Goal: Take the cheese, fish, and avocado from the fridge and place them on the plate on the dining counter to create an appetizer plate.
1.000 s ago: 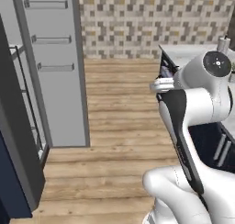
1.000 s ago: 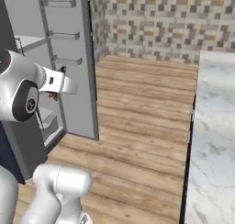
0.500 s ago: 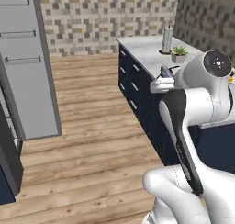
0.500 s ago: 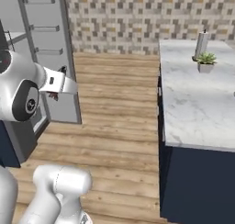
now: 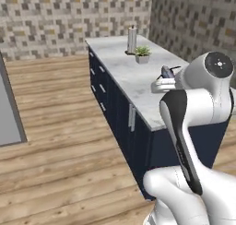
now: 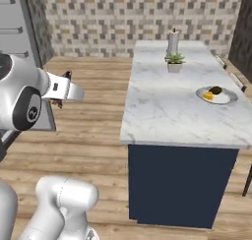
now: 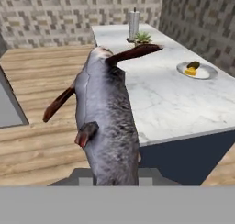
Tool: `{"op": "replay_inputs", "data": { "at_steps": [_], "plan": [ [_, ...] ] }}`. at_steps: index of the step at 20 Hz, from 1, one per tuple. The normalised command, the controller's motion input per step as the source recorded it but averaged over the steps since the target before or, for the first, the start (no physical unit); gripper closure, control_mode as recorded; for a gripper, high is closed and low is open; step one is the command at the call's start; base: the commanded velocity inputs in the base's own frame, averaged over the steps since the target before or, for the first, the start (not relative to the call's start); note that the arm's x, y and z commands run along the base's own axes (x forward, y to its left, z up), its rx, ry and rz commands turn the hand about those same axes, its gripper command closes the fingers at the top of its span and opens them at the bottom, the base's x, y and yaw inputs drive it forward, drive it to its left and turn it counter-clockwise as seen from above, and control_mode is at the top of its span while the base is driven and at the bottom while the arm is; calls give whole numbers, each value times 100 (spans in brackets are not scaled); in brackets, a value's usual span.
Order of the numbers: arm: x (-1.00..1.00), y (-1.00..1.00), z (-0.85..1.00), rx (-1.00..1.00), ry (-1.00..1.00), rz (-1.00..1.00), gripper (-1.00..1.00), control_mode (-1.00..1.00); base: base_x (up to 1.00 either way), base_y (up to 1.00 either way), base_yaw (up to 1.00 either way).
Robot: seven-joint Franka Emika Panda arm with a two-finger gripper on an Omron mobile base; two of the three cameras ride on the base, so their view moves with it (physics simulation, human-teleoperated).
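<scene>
The dining counter (image 6: 167,111) is the biggest thing here: a long white-grey marble top on a dark blue base, w/ wood floor (image 5: 60,127) on its open side and a speckled tile wall (image 6: 123,17) behind it. In the left base view the counter (image 5: 133,76) runs away from the robot toward the back wall. The grey fridge (image 6: 19,32) stands at the left edge of the right base view, well apart from the counter; a bit of its door also shows in the left base view (image 5: 9,113).

The fish (image 7: 108,126) comes next. It is grey w/ dark reddish fins and fills the middle of the hand view, standing up from the bottom edge, head end pointing to the far end of the counter. The gripper (image 7: 114,182) is pinching the fish at its low end; the tips are hidden behind the body. In the right base view the gripper (image 6: 63,89) hangs over the floor, left of the counter.

The plate (image 6: 217,95) sits on the counter near its right edge, w/ 2 foods on it. The cheese (image 6: 208,95) is a small yellow wedge, and the dark avocado (image 6: 215,90) lies just beside it, touching or nearly so. The hand view shows the same plate (image 7: 198,70).

At the far end of the counter stand a small potted plant (image 6: 174,62) and, behind it, a tall pale roll on a stand (image 6: 173,40).
</scene>
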Motion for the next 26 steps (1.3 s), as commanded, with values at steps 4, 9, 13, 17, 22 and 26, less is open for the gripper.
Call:
{"op": "replay_inputs", "data": {
  "at_steps": [4,9,13,17,22,26],
  "plan": [
    [0,0,0,0,0,0,100,100,0,-100,-14],
    [0,0,0,0,0,0,100,100,0,-100,-12],
    [0,0,0,0,0,0,100,100,0,-100,-13],
    [0,0,0,0,0,0,100,100,0,-100,-12],
    [0,0,0,0,0,0,100,100,0,-100,-12],
    [0,0,0,0,0,0,100,100,0,-100,-9]
  ]
}}
